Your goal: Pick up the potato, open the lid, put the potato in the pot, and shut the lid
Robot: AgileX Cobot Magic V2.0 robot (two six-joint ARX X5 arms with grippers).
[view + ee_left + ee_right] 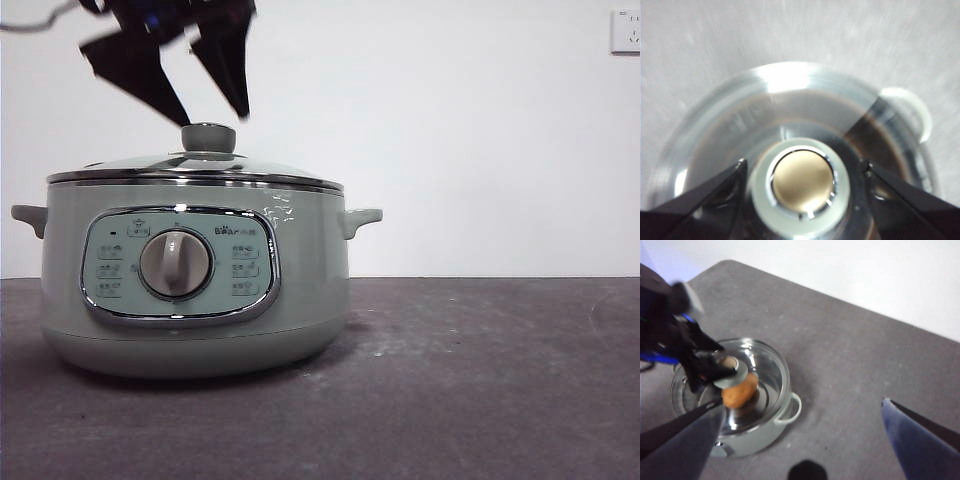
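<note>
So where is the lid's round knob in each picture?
Front view: the knob sits on top of the lid, just under the left gripper.
Left wrist view: the knob is big, between the open jaws.
Right wrist view: the knob is beside the dark arm.
Shared landmark: the pot's side handle.

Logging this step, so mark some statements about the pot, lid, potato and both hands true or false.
1. The lid sits on the pot. True.
2. The potato lies on the table beside the pot. False: it is inside the pot, seen through the glass lid.
3. The left hand is shut on the lid's knob. False: it is open, its jaws apart on either side of the knob.
4. The right hand is open and holds nothing. True.
</note>
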